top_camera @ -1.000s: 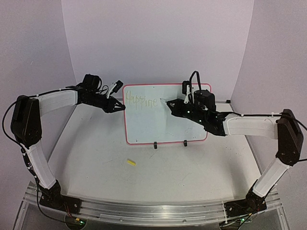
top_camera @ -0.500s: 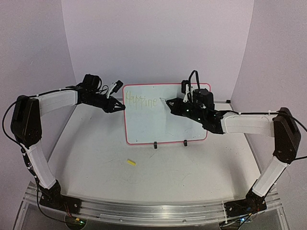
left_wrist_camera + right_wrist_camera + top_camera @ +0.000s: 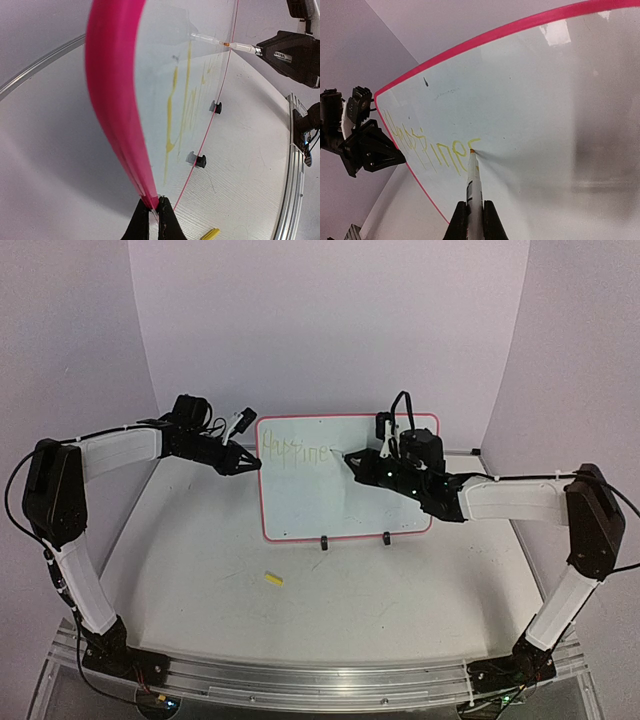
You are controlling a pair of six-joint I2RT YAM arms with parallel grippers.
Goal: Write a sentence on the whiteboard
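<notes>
We see whiteboard (image 3: 345, 505) upright on two black clip feet (image 3: 323, 542), back-centre of table (image 3: 420, 600). We read yellow writing (image 3: 437, 150) along top: "Happine", last letter unclear. Left gripper (image 3: 155, 216) jaws closed, pinching board's pink left edge. Right gripper (image 3: 474, 212) clamped on marker (image 3: 472, 175), tip touching board at writing's end. Small yellow piece (image 3: 273, 579) lies on table, in front of board.

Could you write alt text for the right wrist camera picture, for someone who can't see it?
A marker held in the right end effector touches its tip to a pink-edged whiteboard, at the end of a line of faint yellow handwriting. At far left, the left end effector grips the board's edge.
</notes>
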